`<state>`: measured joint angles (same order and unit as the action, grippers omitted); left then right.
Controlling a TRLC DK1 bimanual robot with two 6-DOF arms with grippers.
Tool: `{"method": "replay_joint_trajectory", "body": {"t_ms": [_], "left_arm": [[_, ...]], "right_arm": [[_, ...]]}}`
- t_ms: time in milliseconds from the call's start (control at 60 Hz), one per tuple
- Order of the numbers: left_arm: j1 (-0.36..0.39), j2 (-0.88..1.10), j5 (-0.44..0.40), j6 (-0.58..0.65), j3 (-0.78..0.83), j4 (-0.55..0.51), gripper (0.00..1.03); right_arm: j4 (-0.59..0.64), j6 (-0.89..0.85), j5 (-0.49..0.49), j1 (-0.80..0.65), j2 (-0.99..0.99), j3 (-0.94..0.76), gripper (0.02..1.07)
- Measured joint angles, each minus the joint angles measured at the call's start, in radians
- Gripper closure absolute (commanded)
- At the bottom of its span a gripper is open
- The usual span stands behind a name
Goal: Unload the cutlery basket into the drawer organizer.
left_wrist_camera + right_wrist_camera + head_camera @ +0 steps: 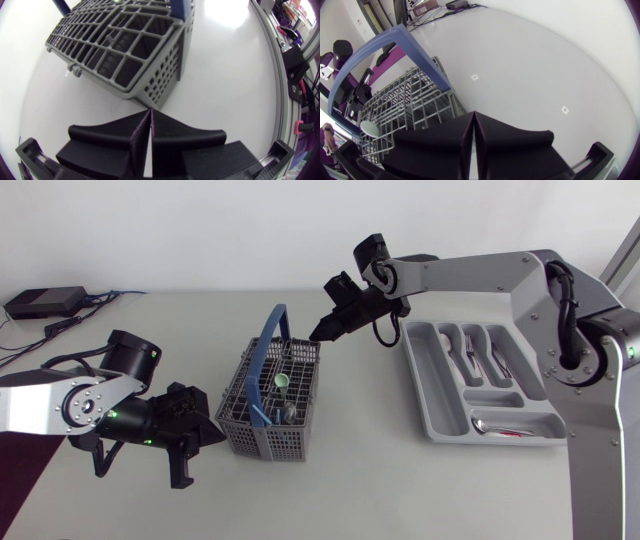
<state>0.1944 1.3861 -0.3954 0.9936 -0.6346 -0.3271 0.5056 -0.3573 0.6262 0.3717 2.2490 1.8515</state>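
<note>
Right gripper (322,332) first: in the head view it hangs just over the far rim of the grey plastic lattice cutlery basket (265,442) at the centre of the frame. Its two wedge fingers are pressed together on nothing, and its arm reaches in from the right edge past the grey plastic drawer organizer (413,375) at centre right. Several metal forks and spoons (470,352) already lie in the organizer's long compartments, while the basket holds a pale green round-ended utensil (283,380) among others, so I judge the unloading partly done and this gripper poised for another pick. A blue arched handle (262,345) stands upright over the basket's left half, leaving the right half open for a descent. At lower left the left gripper (208,438) sits low over the white table (360,490) by the basket's near corner, probably to steady it. From the left wrist, that gripper (150,125) has its fingers meeting flat and empty, the tip right at the basket (125,55) corner; whether it touches I cannot tell. From the right wrist, the gripper (474,125) is likewise closed and empty, with the basket (415,110) and handle (395,45) beside it and bare table ahead
</note>
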Motion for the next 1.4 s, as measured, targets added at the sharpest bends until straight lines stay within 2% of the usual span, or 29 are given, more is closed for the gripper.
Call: {"method": "replay_joint_trajectory", "body": {"t_ms": [283,433,550,750,867,1033,1133,1267,1400], "left_arm": [[-0.024,0.058,0.000,-0.006,-0.074,0.095,0.89],[-0.024,0.088,0.000,-0.018,-0.106,0.098,0.89],[-0.043,0.081,-0.001,-0.017,-0.113,0.087,0.89],[-0.144,-0.058,-0.023,0.059,-0.114,-0.131,0.89],[-0.158,-0.164,-0.052,0.122,-0.112,-0.287,0.89],[-0.083,-0.293,-0.073,0.167,-0.074,-0.429,0.89],[-0.021,-0.327,-0.087,0.169,-0.039,-0.461,0.89],[0.052,-0.322,-0.095,0.164,0.011,-0.438,0.89],[0.070,-0.261,-0.095,0.150,0.023,-0.333,0.89]], "right_arm": [[0.014,-0.045,0.011,-0.003,-0.151,-0.221,1.01],[0.003,-0.063,0.018,-0.021,-0.226,-0.336,1.01],[0.003,-0.063,0.021,-0.043,-0.227,-0.354,1.01],[-0.016,-0.063,0.013,-0.057,-0.227,-0.355,1.01],[-0.016,-0.063,0.013,-0.057,-0.224,-0.355,1.01],[-0.016,-0.062,0.013,-0.056,-0.222,-0.355,1.01],[-0.016,-0.062,0.012,-0.053,-0.220,-0.354,1.01],[-0.016,-0.062,0.008,-0.052,-0.208,-0.344,1.01],[-0.015,-0.062,0.006,-0.052,-0.190,-0.333,1.01]]}}
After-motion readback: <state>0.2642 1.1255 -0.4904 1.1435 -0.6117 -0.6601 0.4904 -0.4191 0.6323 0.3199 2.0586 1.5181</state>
